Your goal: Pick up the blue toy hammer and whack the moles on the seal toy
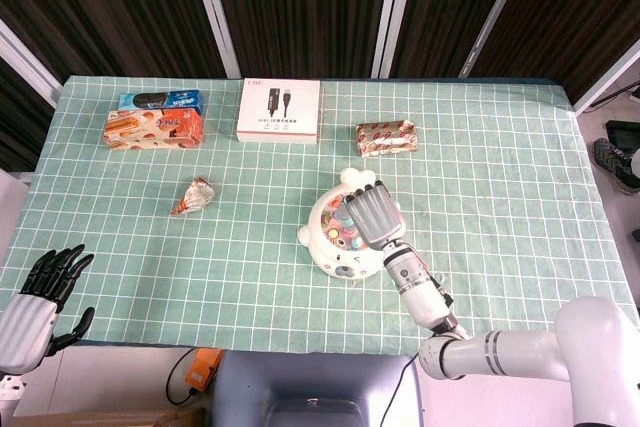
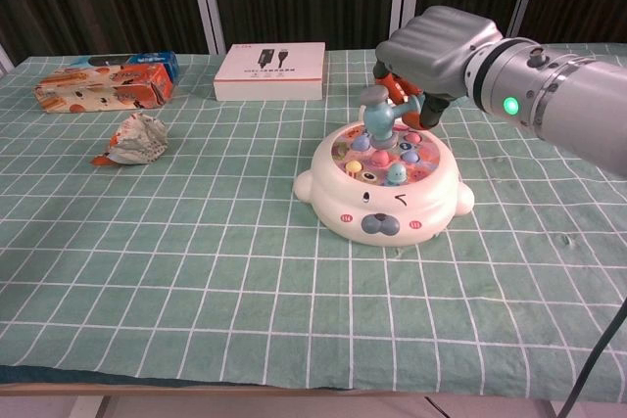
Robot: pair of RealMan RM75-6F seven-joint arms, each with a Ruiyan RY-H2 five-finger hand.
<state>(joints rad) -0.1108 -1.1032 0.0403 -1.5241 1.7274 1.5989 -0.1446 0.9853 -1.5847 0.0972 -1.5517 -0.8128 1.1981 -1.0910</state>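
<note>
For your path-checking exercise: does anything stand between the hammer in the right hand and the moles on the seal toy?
Nothing visible does. The right hand holds the blue toy hammer directly over the moles on the seal toy. The snack boxes, white box and crumpled wrapper lie well off to the side.

Blue toy hammer [image 2: 380, 116]: held in your right hand [image 2: 431, 56], head pointing down, just above the far moles [image 2: 384, 156]. Seal toy [image 2: 382, 195]: white, round, w/ winking face toward table's near edge, flat on green checked cloth, mid-table. Coloured moles sit in its top tray.
</note>
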